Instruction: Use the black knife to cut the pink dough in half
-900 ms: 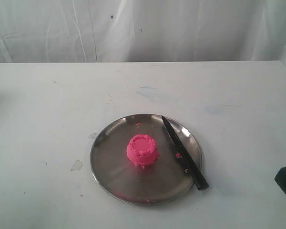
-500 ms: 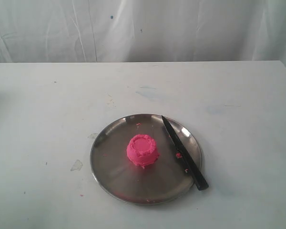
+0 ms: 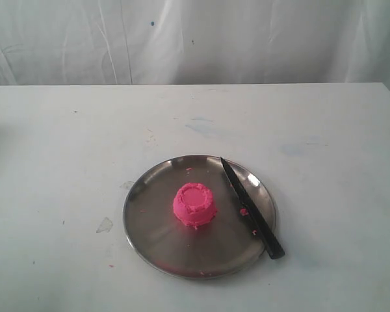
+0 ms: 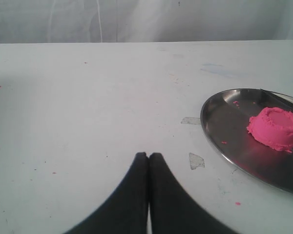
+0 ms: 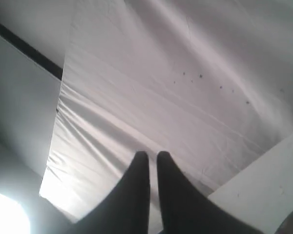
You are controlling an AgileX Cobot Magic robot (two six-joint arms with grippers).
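On the left side of the scene, the left gripper (image 4: 148, 157) appears only in its own wrist view. Its two black fingers (image 4: 136, 187) are pressed together along their length with nothing between them, and they are held well above a bare stretch of the white desk (image 3: 65, 169), well apart from the plate. A small clear scrap or patch (image 4: 196, 160) lies on the desk between the fingertips and the plate's rim, and a few tiny pink crumbs (image 4: 238, 203) dot the surface nearby.

Toward the middle of the exterior view, a round steel plate (image 3: 149, 227) sits on the desk. The pink dough (image 3: 194, 205) stands near the plate's centre as a single small dome with a flat, slightly dished top, in one uncut piece. In the left wrist view the same dome (image 4: 275, 128) rests inside the plate's rim (image 4: 210, 134).

To the right of the dough lies the black knife (image 3: 250, 208). It rests on the plate at a slant, its pointed tip near the far rim and its handle reaching over the near right rim onto the desk. Pink specks cling to the blade. The knife and the dough are apart, not touching.

Farthest right, the right gripper (image 5: 148, 156) shows only in its wrist view, raised and pointing at the white cloth backdrop (image 5: 185, 97). Its fingers (image 5: 168, 190) stand nearly together, a thin slit between the tips, holding nothing.
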